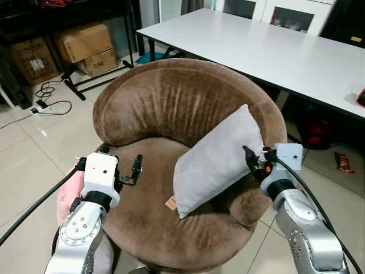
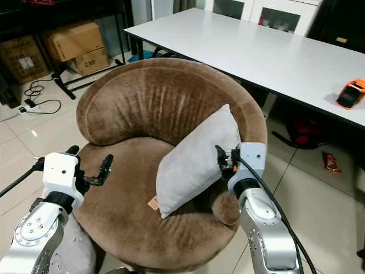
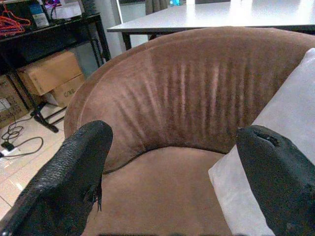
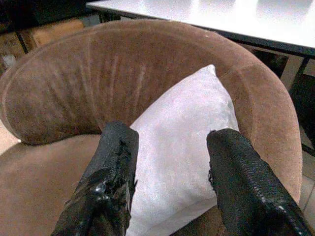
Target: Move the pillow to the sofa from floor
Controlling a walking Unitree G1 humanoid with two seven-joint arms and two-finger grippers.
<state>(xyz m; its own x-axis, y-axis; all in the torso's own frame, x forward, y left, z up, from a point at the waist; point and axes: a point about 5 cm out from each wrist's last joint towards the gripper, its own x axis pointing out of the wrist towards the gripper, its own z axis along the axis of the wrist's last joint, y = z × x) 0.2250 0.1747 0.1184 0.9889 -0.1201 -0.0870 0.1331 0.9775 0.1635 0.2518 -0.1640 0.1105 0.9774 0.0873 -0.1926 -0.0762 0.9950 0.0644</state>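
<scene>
Resting on the sofa (image 1: 171, 108), propped against its right arm, the pillow (image 1: 217, 162) looks placed; left gripper (image 1: 134, 170) and right gripper (image 1: 251, 158) flank it, jaws apart; next, withdraw clear

Head views look down; wrist views closely share the sofa (image 1: 171, 103).

We find open seat on the sofa (image 1: 148, 177) left of the pillow (image 1: 219, 157), its curved backrest walling the rear.
</scene>
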